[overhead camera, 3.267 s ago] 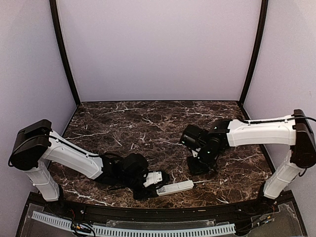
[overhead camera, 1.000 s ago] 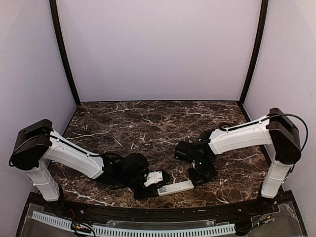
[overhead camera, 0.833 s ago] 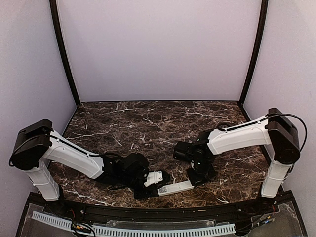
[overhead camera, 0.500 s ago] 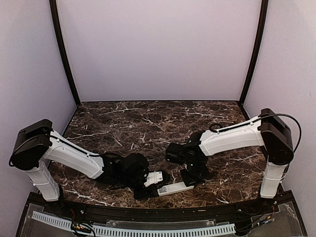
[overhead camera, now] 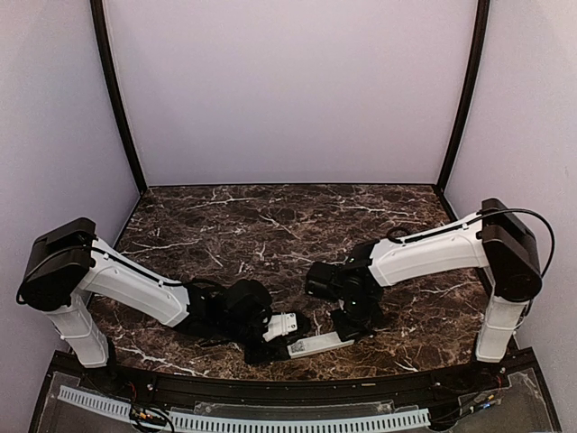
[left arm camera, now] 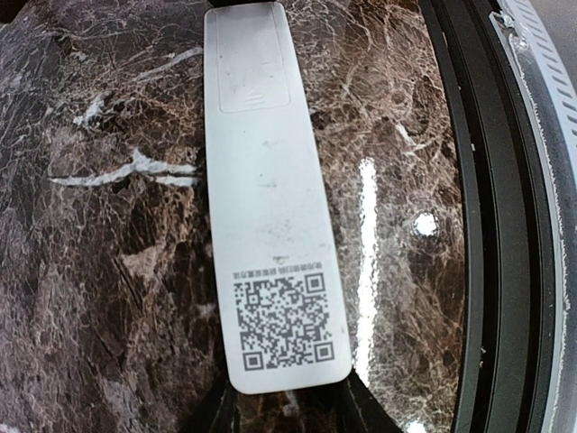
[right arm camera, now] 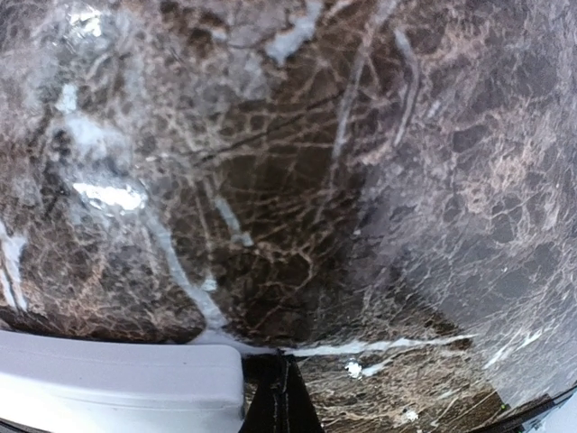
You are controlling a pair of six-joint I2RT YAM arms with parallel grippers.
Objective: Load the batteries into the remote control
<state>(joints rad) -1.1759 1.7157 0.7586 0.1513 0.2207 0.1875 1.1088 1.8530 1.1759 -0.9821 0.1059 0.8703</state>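
Dark veined marble makes up the table (overhead camera: 270, 225), and nearest to the arms runs its black rim (left arm camera: 478, 225). Just inside that rim lies the remote control (left arm camera: 270, 207), flat on the marble with its back turned up, roughly parallel to the near edge. A square code sticker (left arm camera: 284, 320) sits at the end nearest the left arm. At the other end an outlined panel, which I take to be the battery cover (left arm camera: 255, 72), looks closed and flush.

The left gripper (left arm camera: 290, 410) is clamped on the sticker end, one dark finger on each side of the white bar, pinning it in place. A little farther in, the right gripper (right arm camera: 279, 397) is clenched with nothing between its fingers. Its tip is down at the marble just beside the corner of the remote's cover end; whether it touches the plastic I cannot tell.

Beyond the two grippers the marble runs back to the plain lilac wall (overhead camera: 288, 90). No batteries show in any view.

By my reading the task is at its start: the remote is turned over and steadied, the cover is still on, and both batteries remain to be fetched and seated
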